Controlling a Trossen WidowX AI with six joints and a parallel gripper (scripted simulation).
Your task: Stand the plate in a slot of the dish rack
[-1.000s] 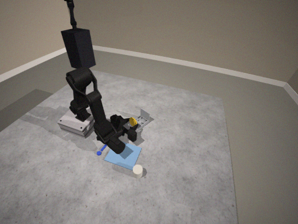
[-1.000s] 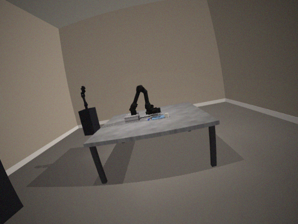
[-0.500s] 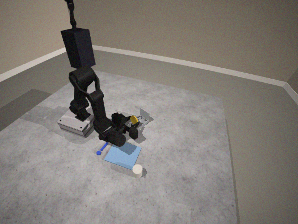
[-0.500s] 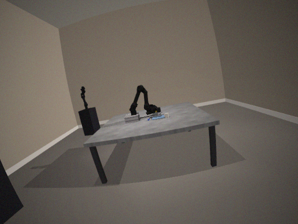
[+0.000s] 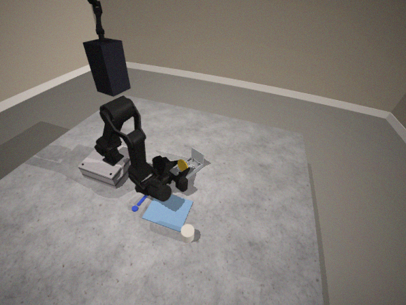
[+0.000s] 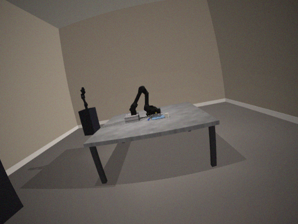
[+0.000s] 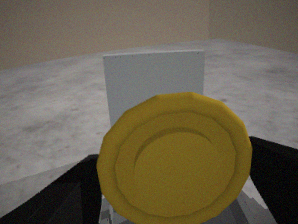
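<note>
The plate [image 5: 182, 165] [image 7: 176, 162] is yellow and round, with a raised rim, upright. The gripper [image 5: 180, 170] [image 7: 173, 156] clasps it at three and nine o'clock in the wrist view.

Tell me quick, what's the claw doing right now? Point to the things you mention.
Claw [image 5: 180, 169] [image 7: 173, 156]: closed on the yellow plate [image 5: 182, 165] [image 7: 182, 172], holding it upright by its edges.

The rack [image 5: 197, 156] [image 7: 155, 80] is standing on the worktop [image 5: 255, 204] [image 6: 180, 122], beyond the mat [image 5: 167, 212] [image 6: 158, 117]. The cylinder [image 5: 187, 233] [image 6: 167, 115] is standing beside the mat's near corner; the stick [image 5: 142, 200] [image 6: 148, 119] is lying left of the mat.
</note>
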